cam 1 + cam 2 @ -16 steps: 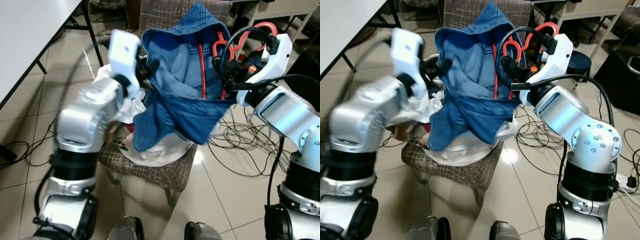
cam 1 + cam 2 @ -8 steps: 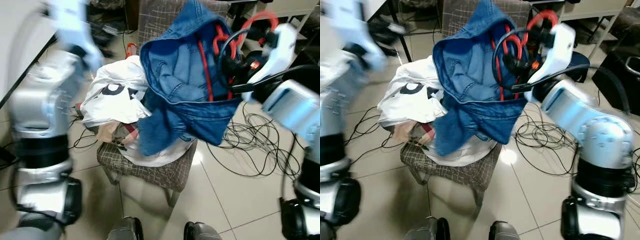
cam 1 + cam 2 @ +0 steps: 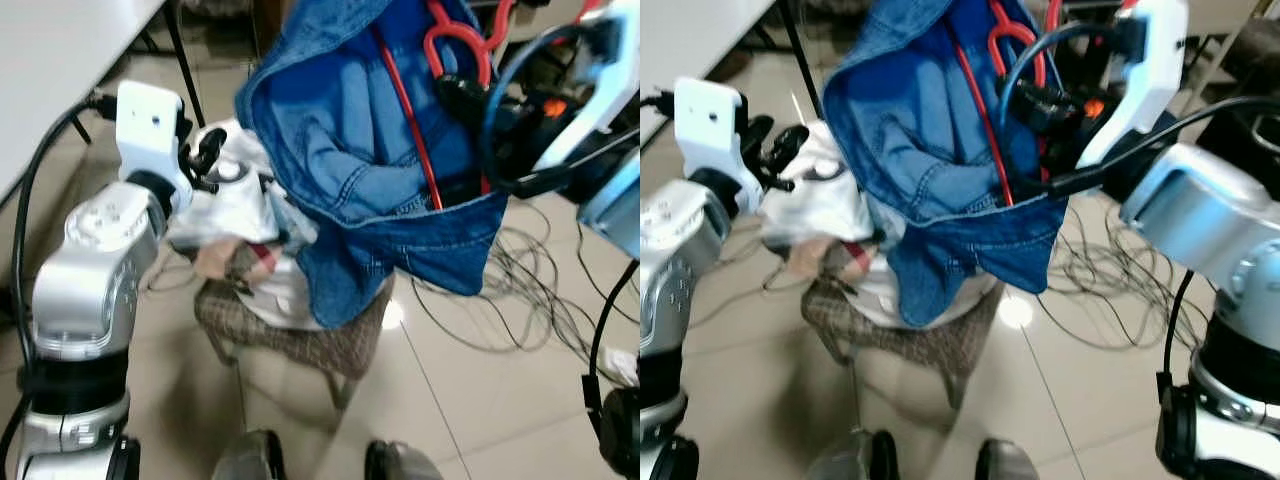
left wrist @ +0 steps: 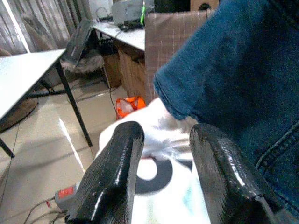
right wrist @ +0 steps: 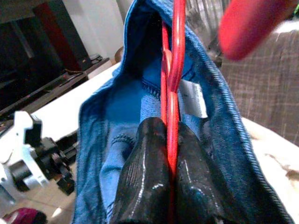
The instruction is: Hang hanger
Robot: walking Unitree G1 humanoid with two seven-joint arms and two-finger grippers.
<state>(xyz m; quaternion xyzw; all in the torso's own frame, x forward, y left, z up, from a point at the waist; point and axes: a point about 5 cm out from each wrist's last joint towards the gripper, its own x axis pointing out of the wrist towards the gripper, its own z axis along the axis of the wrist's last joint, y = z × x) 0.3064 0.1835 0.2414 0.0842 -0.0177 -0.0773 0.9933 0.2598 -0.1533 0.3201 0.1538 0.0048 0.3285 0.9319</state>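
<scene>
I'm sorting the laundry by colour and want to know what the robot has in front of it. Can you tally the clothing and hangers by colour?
Blue: 1, the denim garment held up on the hanger
Red: 1, the hanger gripped by the right gripper
White: 1, a garment with a black print on the chair
Total: 3; other fabrics under the white one are too blurred to count.

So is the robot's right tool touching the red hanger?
Touching. The right wrist view shows the right tool with both black fingers pressed against the thin red plastic hanger, no gap between them.
</scene>
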